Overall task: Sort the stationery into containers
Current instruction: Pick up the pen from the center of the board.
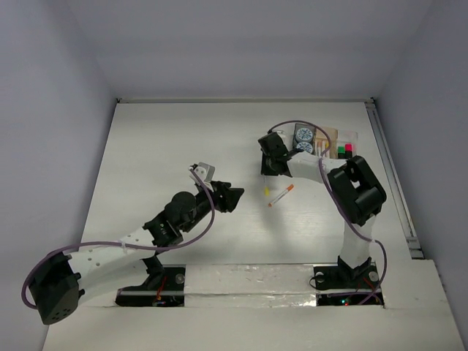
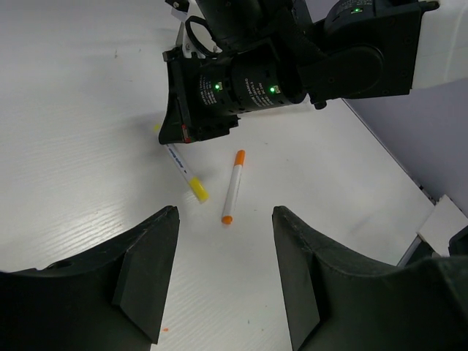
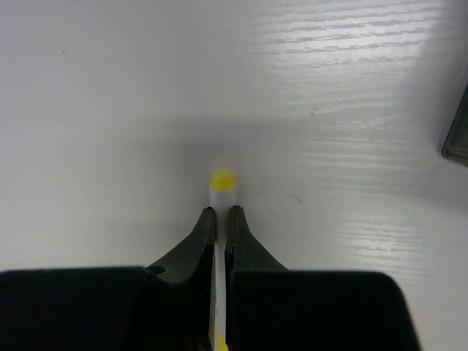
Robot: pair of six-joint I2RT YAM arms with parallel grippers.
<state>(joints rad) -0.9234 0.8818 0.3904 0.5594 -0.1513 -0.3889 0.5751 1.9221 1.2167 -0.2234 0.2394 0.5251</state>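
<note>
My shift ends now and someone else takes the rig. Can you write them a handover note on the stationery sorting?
Right pincer: shut on the yellow pen, which appears to lie on the table, not yet lifted.
Left pincer: open, empty, hovering near the pens.
Orange pen: loose on the table beside the yellow one.
Done: two blue-white rolls and the pink- and green-capped highlighters sit in the trays.
Left: carry the yellow pen to a tray, then the orange one.

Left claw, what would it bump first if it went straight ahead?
Probably the right claw, shut on the yellow pen straight ahead of the left claw. How high the left claw hovers is unclear.
</note>
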